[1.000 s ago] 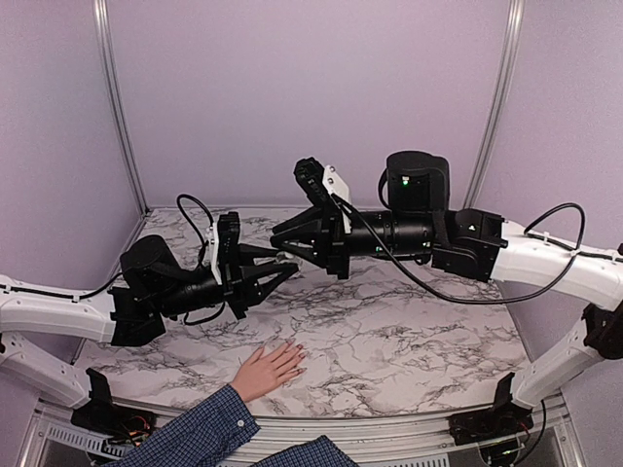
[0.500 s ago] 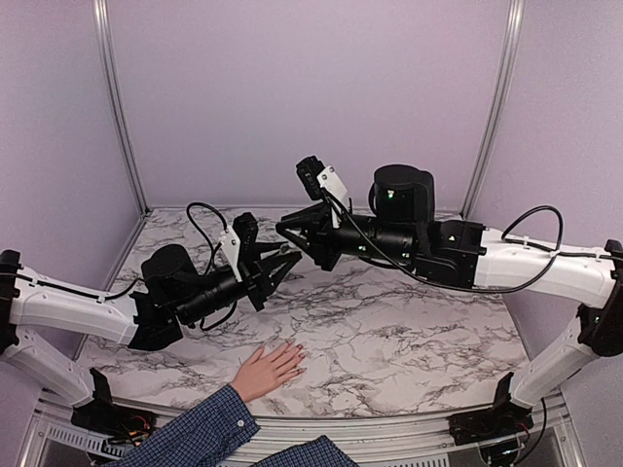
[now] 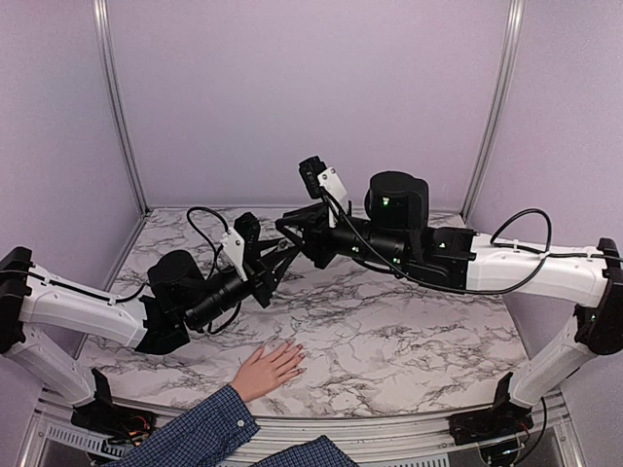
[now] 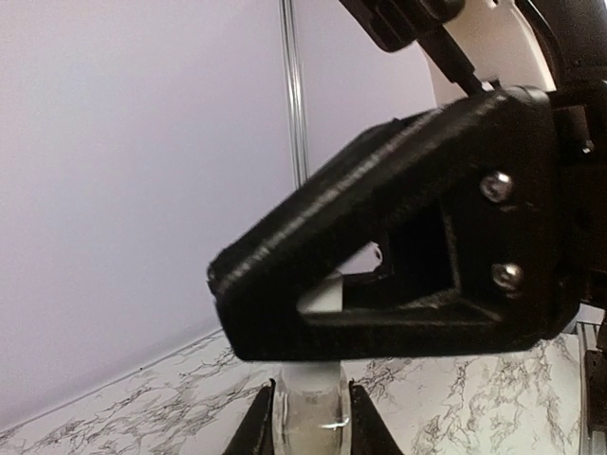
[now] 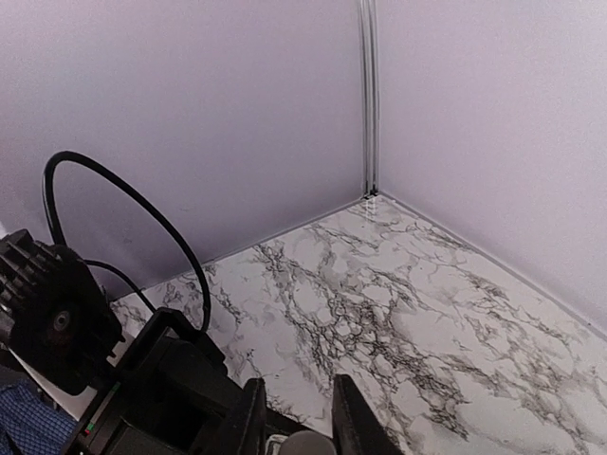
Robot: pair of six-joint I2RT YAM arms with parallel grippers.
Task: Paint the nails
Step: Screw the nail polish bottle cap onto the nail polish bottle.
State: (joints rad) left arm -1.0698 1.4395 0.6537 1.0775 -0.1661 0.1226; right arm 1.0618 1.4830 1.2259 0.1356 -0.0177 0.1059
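Observation:
A light-skinned hand [image 3: 265, 370] in a blue plaid sleeve lies flat on the marble table near the front edge. Its nails [image 3: 296, 357] are tiny pale tips pointing right. Above and behind the hand, both grippers meet in mid-air. My left gripper [image 3: 280, 259] [image 4: 311, 389] is shut on a small clear bottle [image 4: 311, 422]. The bottle's white cap [image 4: 329, 296] rises into the black right finger [image 4: 379, 237]. My right gripper [image 3: 289, 236] [image 5: 297, 382] has its fingers close on both sides of that cap [image 5: 308, 444]. Neither gripper touches the hand.
The marble table [image 3: 389, 331] is walled by lilac panels at the back and sides, with metal posts [image 3: 115, 107] in the corners. Black cables loop over both wrists. The left arm's body [image 5: 57, 313] fills the lower left of the right wrist view.
The left arm has stretched forward, carrying the bottle along. The right arm has shifted left and lower to stay with it. The hand has not moved.

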